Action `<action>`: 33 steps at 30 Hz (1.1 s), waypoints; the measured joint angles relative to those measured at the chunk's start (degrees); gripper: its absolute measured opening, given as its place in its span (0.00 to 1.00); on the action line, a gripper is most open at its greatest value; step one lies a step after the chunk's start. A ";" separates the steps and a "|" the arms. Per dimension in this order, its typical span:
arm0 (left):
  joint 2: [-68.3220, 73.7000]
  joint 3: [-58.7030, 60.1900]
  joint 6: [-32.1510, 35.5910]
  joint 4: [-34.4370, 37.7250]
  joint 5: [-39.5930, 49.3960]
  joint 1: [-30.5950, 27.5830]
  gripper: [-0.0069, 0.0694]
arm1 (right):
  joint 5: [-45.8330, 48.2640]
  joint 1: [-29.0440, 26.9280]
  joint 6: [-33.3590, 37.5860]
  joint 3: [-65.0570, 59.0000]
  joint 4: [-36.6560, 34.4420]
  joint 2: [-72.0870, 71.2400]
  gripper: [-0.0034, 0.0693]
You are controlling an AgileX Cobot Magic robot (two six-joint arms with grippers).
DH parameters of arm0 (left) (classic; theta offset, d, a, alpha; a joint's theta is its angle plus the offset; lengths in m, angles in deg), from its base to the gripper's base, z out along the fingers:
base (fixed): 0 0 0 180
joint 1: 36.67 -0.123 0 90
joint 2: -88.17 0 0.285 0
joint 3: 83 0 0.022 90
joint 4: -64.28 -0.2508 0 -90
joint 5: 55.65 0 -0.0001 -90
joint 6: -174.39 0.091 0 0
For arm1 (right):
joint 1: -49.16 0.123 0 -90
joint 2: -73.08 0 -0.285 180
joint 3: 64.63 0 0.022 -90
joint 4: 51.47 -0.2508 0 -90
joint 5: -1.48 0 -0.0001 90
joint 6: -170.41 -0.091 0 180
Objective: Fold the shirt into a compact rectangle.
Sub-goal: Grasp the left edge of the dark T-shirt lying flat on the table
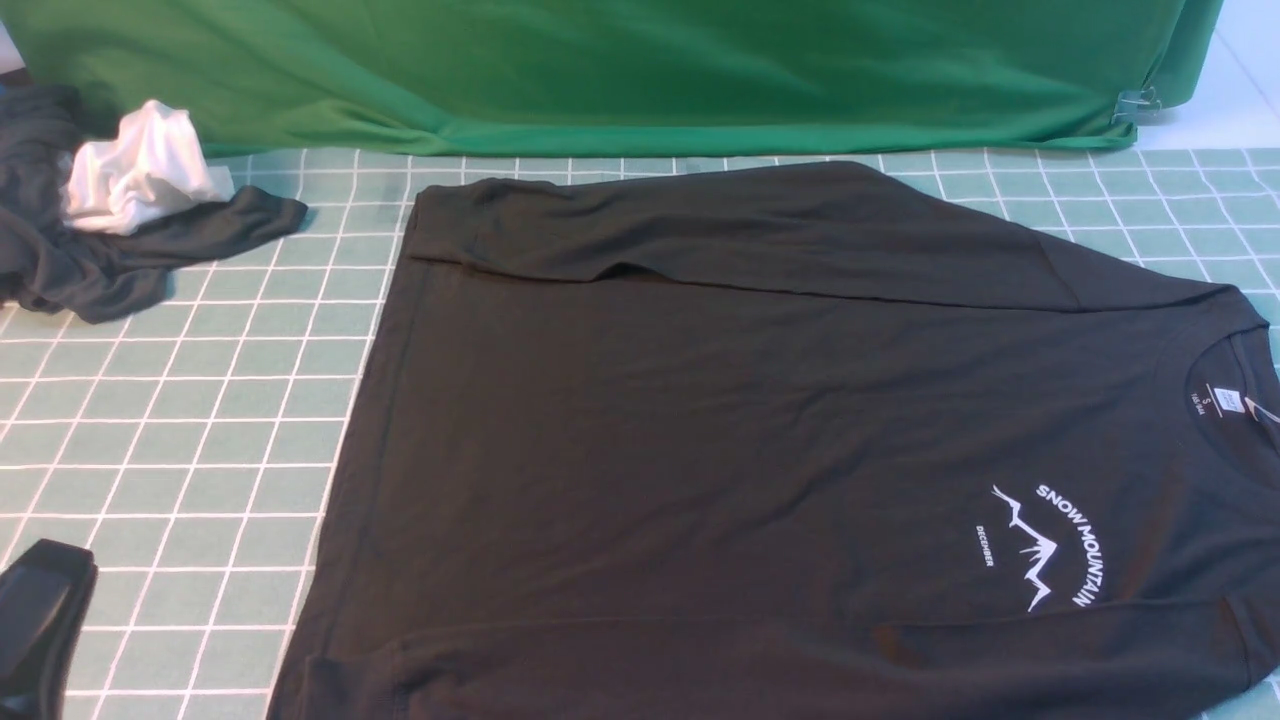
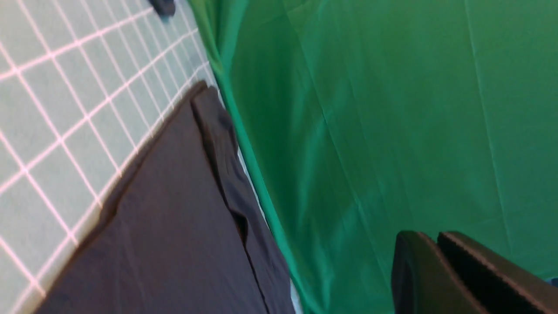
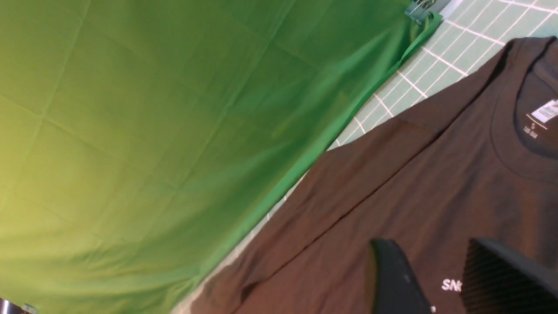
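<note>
Your left end effector (image 2: pixel 429 240) is closed, your right end effector (image 3: pixel 429 250) parted, empty. The shirt (image 1: pixel 700 430) looks thin and limp; pinch it at an edge.

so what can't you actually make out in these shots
Large black long-sleeved shirt: near edge and collar side cut off by the front view's frame.
White neck label: print too small to read in the front view.
Small black item in the front view's lower left corner: left end effector, cropped.
Right end effector: open over the shirt; no contact.
</note>
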 joint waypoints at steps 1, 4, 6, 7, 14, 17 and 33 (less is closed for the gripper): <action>0.00 0.00 -0.54 0.92 0.37 0.00 0.11 | -0.71 0.00 0.00 0.00 0.00 0.00 0.38; 0.00 0.00 -2.53 8.23 2.26 0.00 0.11 | -4.09 0.00 0.78 0.00 0.00 0.00 0.31; 0.00 0.00 -2.84 14.37 3.94 0.00 0.11 | -9.64 0.00 2.78 -0.05 0.00 0.00 0.20; 0.00 0.00 -1.45 16.14 4.22 0.00 0.11 | -12.60 0.00 3.82 -0.05 0.00 0.00 0.15; 2.65 -11.31 15.57 16.40 6.61 0.00 0.11 | -9.04 0.00 11.49 10.80 1.72 4.63 0.08; 11.24 -21.51 19.53 9.82 15.58 0.00 0.11 | 3.29 0.00 23.20 23.60 2.97 11.42 0.08; 71.89 -40.00 34.82 -14.14 52.53 1.56 0.11 | 37.53 0.00 51.50 44.96 3.75 41.23 0.11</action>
